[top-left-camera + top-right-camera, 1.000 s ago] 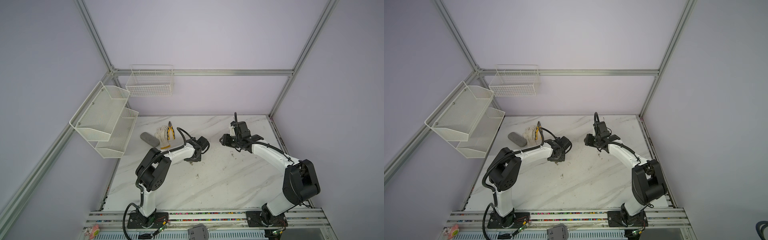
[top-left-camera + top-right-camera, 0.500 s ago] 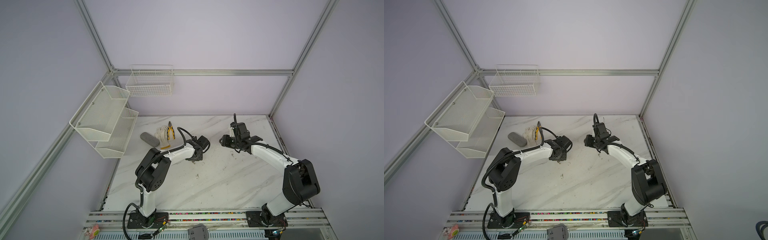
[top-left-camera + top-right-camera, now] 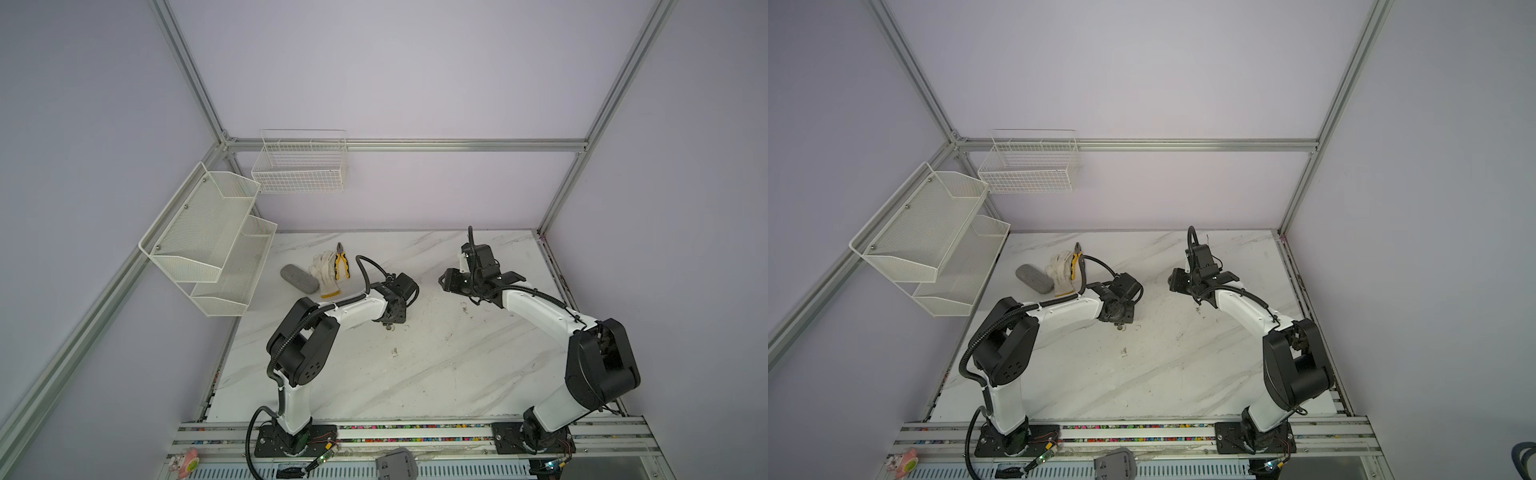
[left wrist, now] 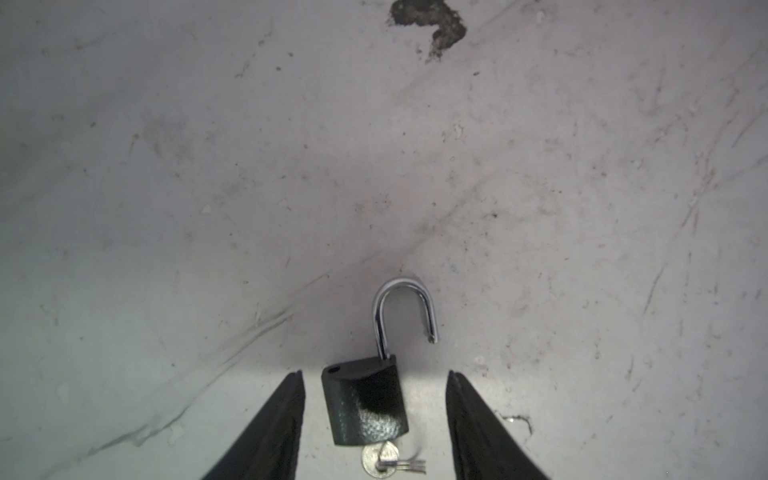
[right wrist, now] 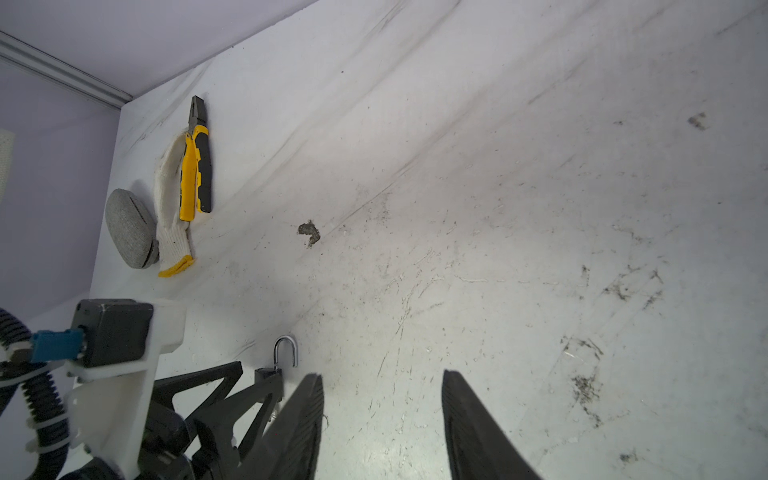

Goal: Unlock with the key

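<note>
Left wrist view: my left gripper (image 4: pixel 376 415) stands released, its two dark fingers (image 4: pixel 270 428) spread with gaps on either side of the padlock.
Padlock: the padlock (image 4: pixel 365 401) lies flat on the table (image 4: pixel 166 166) between my left fingers, touching neither; its silver shackle (image 4: pixel 403 311) is swung free at one end and points away from my hand.
Key: the key (image 4: pixel 380 457) sits in the bottom of the padlock body, at the end nearest my wrist, its round head showing with a second small key fanned beside it.
Stain: a dark smudge (image 4: pixel 432 20) marks the table well beyond the shackle.
Right wrist view: my right gripper (image 5: pixel 380 415) is spread wide with only bare table between its fingers, grasping nothing.
Beside my right hand: my left gripper and the raised shackle show just off one finger.
Far from my right hand: yellow-handled pliers (image 5: pixel 197 166) lie on a white glove (image 5: pixel 170 199), and a grey oval pouch (image 5: pixel 131 228) touches the glove.
Top views: both grippers hang low over the table, well apart, in both top views; my left (image 3: pixel 392 322), my right (image 3: pixel 478 286).
</note>
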{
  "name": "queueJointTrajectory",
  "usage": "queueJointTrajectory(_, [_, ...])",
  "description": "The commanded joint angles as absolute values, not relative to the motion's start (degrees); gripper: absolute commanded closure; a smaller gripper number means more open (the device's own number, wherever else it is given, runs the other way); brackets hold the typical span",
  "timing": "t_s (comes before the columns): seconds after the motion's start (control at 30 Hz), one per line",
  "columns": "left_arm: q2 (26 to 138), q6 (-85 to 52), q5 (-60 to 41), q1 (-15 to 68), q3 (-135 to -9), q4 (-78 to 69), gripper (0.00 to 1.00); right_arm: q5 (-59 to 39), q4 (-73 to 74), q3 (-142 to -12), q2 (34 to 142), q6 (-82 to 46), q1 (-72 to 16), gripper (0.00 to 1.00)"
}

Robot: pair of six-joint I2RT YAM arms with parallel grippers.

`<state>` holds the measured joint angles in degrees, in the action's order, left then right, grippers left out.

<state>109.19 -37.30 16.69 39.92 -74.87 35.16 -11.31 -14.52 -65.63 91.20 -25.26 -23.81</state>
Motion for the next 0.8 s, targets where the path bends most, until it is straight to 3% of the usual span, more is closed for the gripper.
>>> queueJointTrajectory(0.0, [105.0,-35.3,16.2,39.7,-72.8,33.4,0.41,-10.0,-13.7,-66.6,91.3,-25.7,-24.1,0.51])
queueJointTrajectory(0.13, [95.6,-34.5,17.2,39.8,-70.2,33.6,0.41,-7.0,-13.4,-67.3,90.9,-24.8,-24.0,0.5])
queueJointTrajectory(0.27, [82.0,-30.0,27.3,39.8,-59.7,26.1,0.4,8.5,-3.2,-62.0,85.0,-23.8,-24.0,0.4])
queueJointTrajectory(0.37, [71.5,-16.1,37.8,39.8,-46.3,8.4,0.39,21.9,13.7,-51.6,80.3,-18.1,-24.0,0.3])
queueJointTrajectory(0.5, [63.6,2.0,52.7,37.0,-30.0,-24.0,0.25,39.0,31.6,-41.0,79.1,-6.8,-23.0,0.22])
queueJointTrajectory(0.6, [62.3,5.2,57.7,31.8,-27.1,-27.7,0.19,41.0,41.6,-35.2,82.3,-6.5,-20.3,0.21])
queueJointTrajectory(0.63, [63.1,6.0,57.7,30.0,-26.0,-29.3,0.14,41.7,44.0,-34.2,83.5,-6.4,-19.6,0.21])
queueJointTrajectory(0.67, [64.7,8.2,56.3,27.8,-23.7,-34.2,0.0,42.4,49.1,-32.2,85.0,-5.3,-19.1,0.21])
queueJointTrajectory(0.77, [70.0,8.9,50.7,21.7,-18.3,-47.7,0.0,41.3,62.2,-27.9,89.7,-2.0,-17.4,0.21])
